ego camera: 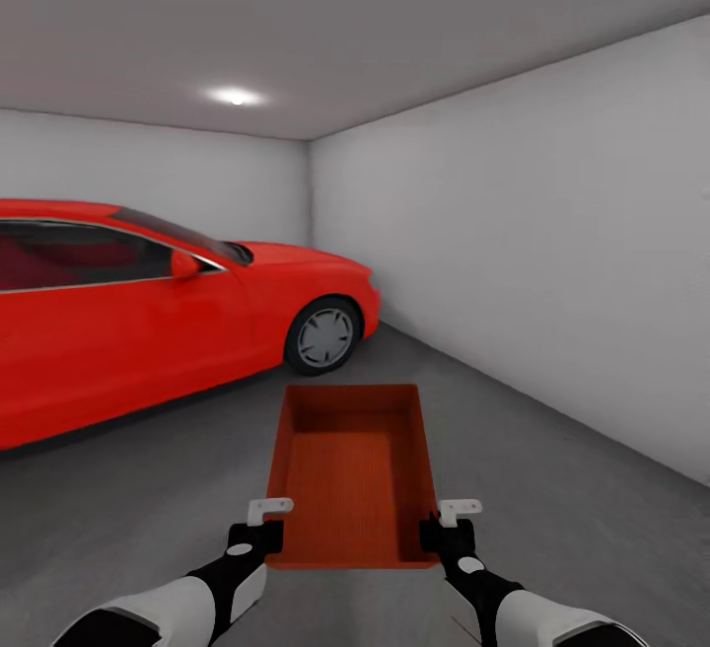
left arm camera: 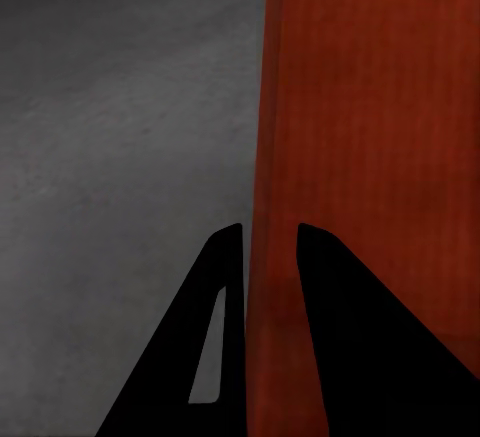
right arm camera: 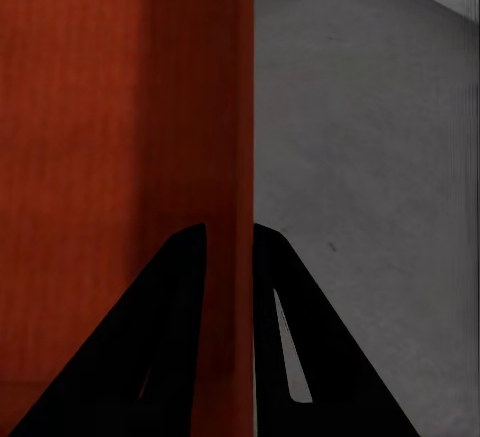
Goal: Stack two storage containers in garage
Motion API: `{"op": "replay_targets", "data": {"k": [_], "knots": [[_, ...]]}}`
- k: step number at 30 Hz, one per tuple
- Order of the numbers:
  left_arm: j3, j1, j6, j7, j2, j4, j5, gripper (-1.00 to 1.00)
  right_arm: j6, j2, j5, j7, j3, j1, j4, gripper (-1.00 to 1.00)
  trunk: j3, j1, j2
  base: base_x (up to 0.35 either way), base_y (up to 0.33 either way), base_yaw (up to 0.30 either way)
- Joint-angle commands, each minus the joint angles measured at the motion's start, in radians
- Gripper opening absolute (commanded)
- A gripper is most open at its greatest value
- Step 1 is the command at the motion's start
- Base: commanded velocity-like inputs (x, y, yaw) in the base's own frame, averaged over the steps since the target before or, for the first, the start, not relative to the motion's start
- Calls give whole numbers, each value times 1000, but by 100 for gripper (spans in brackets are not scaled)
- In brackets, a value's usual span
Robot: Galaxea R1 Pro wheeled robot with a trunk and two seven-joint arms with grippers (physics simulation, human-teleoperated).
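One orange-red storage container (ego camera: 352, 469) is held out in front of me above the grey concrete floor (ego camera: 572, 499) of the garage. My left gripper (ego camera: 258, 535) is shut on its left wall near the close corner, and the left wrist view has the wall (left arm camera: 270, 157) pinched between the dark fingers (left arm camera: 225, 337). My right gripper (ego camera: 446, 533) is shut on the right wall; that wall (right arm camera: 240, 157) runs between its fingers (right arm camera: 280, 327). The bin is empty. The other container is out of view.
A red car (ego camera: 148, 322) stands at the left, its front wheel (ego camera: 323, 336) just beyond the bin. Pale grey walls (ego camera: 552, 233) close the right side and the back. Open concrete lies ahead and to the right.
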Motion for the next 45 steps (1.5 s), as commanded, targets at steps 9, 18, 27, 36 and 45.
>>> {"op": "replay_targets", "data": {"k": [9,18,27,36,45], "knots": [[42,-1,-57,5,25,-4,-16,-100,1,-4,2,2,-48,-1,2,-100,-2,1,-1,312,190,-282],[42,-1,-57,5,25,-4,-16,-100,1,-4,2,2,-48,-1,2,-100,-2,1,-1,312,168,-282],[42,-1,-57,5,25,-4,-16,-100,1,-4,2,2,-48,-1,2,-100,-2,1,-1,312,140,-282],[42,-1,-57,5,25,-4,-17,-100,1,-4,2,2,-48,-1,2,-100,-2,1,-1,312,138,-282],[42,-1,-57,5,25,-4,-17,-100,1,-4,2,2,-48,-1,2,-100,-2,1,-1,312,138,-282]]}}
